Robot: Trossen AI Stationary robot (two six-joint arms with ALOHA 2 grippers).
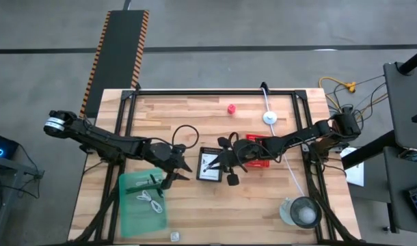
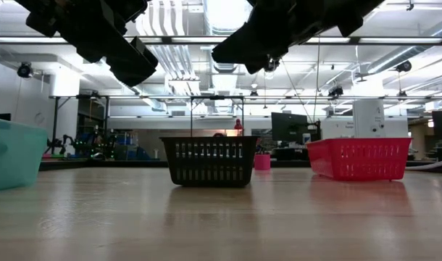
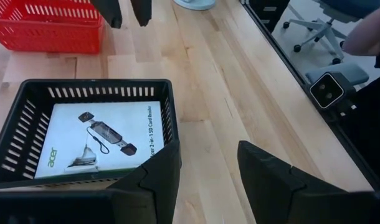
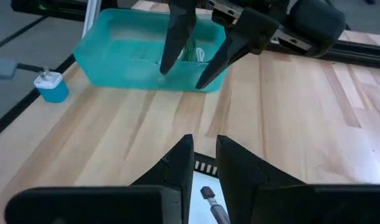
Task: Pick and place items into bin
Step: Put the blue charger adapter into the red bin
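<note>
Left end effector open, empty, beside green bin. Right end effector nearly closed above black basket holding white printed card. Risk: fingers snag basket wall, card slips flat.

Three bins: one green, one black, one red.

The left gripper hovers at the green bin rim, beside a thin black cable. The right gripper is over the black basket holding a white printed card. A coiled white cable lies in the bin.
</note>
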